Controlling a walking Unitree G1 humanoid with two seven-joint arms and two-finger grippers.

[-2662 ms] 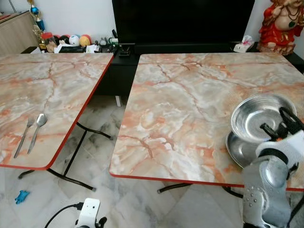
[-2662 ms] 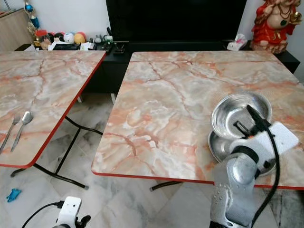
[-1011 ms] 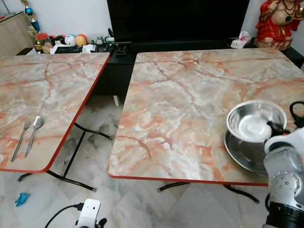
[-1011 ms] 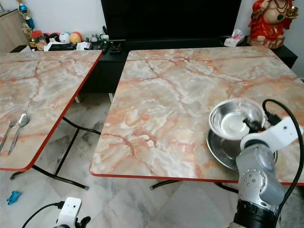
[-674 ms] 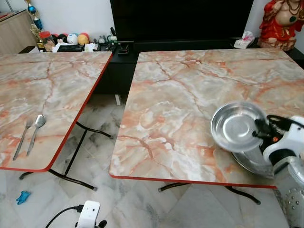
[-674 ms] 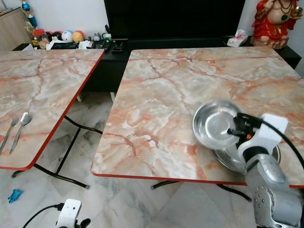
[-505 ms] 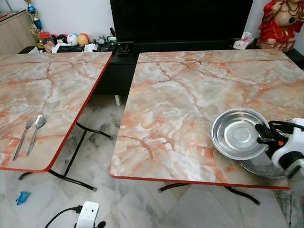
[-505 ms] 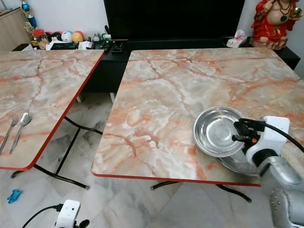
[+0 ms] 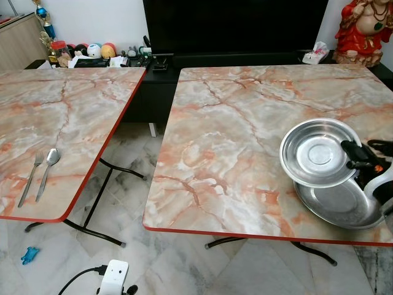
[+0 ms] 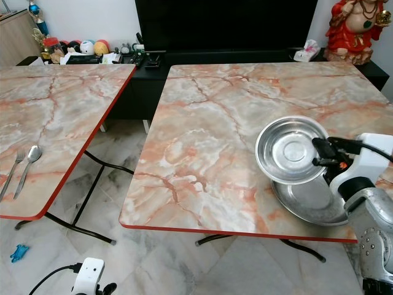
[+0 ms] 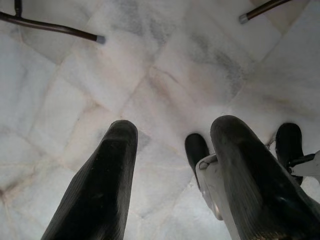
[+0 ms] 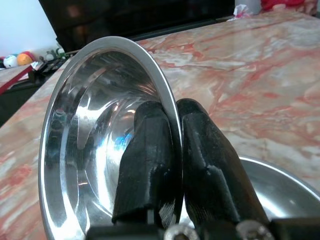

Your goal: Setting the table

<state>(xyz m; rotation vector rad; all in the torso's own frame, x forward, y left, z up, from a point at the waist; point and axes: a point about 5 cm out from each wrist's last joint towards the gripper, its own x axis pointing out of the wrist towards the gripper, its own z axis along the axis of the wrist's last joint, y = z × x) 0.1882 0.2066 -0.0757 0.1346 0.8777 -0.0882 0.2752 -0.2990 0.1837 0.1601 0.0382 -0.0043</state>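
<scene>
Right gripper (image 10: 323,153) at frame right, clamped on rim of bowl (image 10: 290,149), held tilted above plate (image 10: 310,200) on right table (image 10: 209,123). Fork (image 9: 29,179), spoon (image 9: 46,171) lower left. Left gripper (image 11: 175,165) fingers apart over floor (image 11: 165,65).

The right pincer (image 12: 172,165) pinches the rim of a shiny steel bowl (image 12: 95,140), one black finger (image 12: 147,160) inside the rim and the other outside. The bowl is tipped on edge, its hollow at nine o'clock of the fingers. A second steel dish (image 12: 280,185) lies flat at four o'clock on the marbled surface (image 12: 250,75).
</scene>
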